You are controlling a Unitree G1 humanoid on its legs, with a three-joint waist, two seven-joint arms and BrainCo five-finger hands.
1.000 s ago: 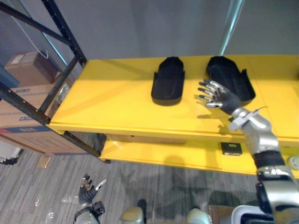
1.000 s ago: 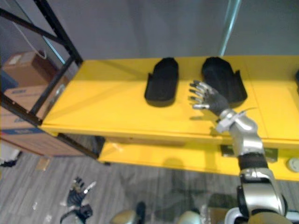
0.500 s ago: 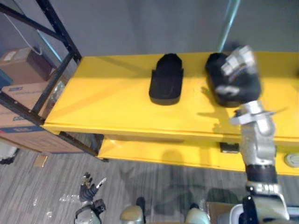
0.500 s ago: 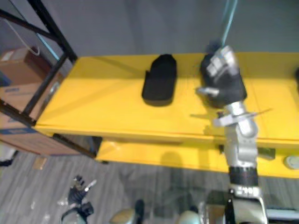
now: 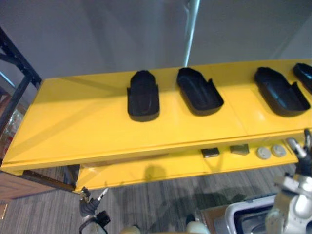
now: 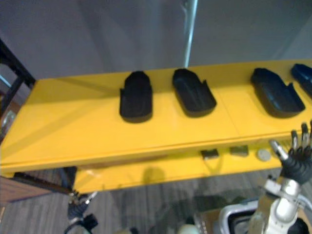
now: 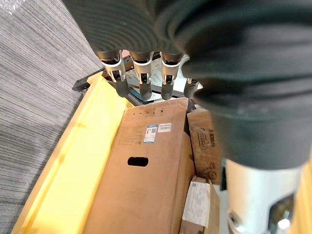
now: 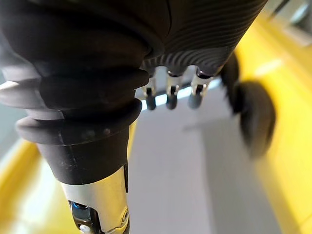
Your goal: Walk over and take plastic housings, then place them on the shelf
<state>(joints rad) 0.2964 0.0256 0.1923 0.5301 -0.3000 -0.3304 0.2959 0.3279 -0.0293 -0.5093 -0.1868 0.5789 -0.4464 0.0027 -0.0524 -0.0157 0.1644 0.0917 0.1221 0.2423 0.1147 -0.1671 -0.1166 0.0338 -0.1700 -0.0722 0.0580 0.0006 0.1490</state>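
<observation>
In the left eye view four black plastic housings lie on the top board of the yellow shelf [image 5: 73, 122]. The first housing [image 5: 143, 95] and second housing [image 5: 200, 91] sit close together near the middle. The third housing [image 5: 281, 90] is well apart to the right, and the fourth housing [image 5: 304, 73] is cut by the frame's edge. Small flat parts [image 5: 210, 152] rest on the lower board [image 5: 122, 175].

In the right eye view the right hand [image 6: 295, 158] is raised in front of the shelf's edge, fingers straight and spread, holding nothing. The left hand [image 6: 77, 208] hangs low over the grey floor [image 6: 34, 220].

The left wrist view shows the left hand's fingers [image 7: 142, 83] relaxed and empty above a cardboard box [image 7: 141, 195].

The right wrist view shows straight, empty fingers [image 8: 170, 97]. Beyond them is a blurred dark shape [image 8: 256, 117], probably a housing, on yellow.
</observation>
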